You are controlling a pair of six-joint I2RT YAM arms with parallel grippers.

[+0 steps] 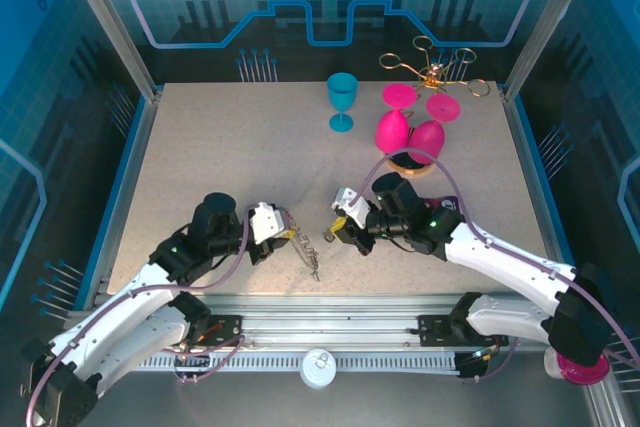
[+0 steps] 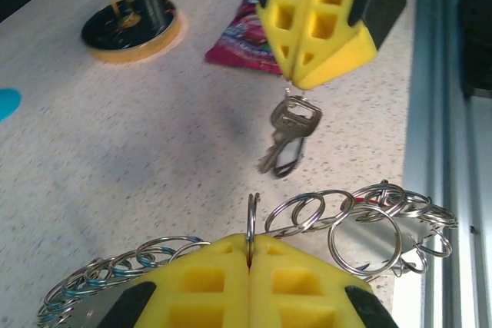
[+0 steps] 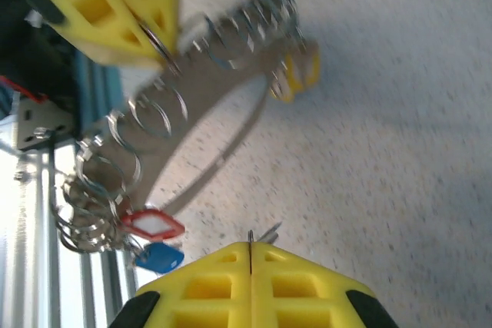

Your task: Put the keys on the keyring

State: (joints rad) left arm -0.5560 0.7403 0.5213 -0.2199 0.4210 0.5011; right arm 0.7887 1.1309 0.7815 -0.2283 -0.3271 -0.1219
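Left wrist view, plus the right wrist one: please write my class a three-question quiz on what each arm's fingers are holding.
1. True or false: the left fingers are shut on a ring of the keyring.
2. Pick one. The silver keys are: A pinched by the right fingers; B lying loose, untouched; C already threaded on the keyring.
3. Fill the gap: in the right wrist view, right next to the blue tag hangs a ___ tag.

Key: 1 true; 2 A; 3 red, the red tag.
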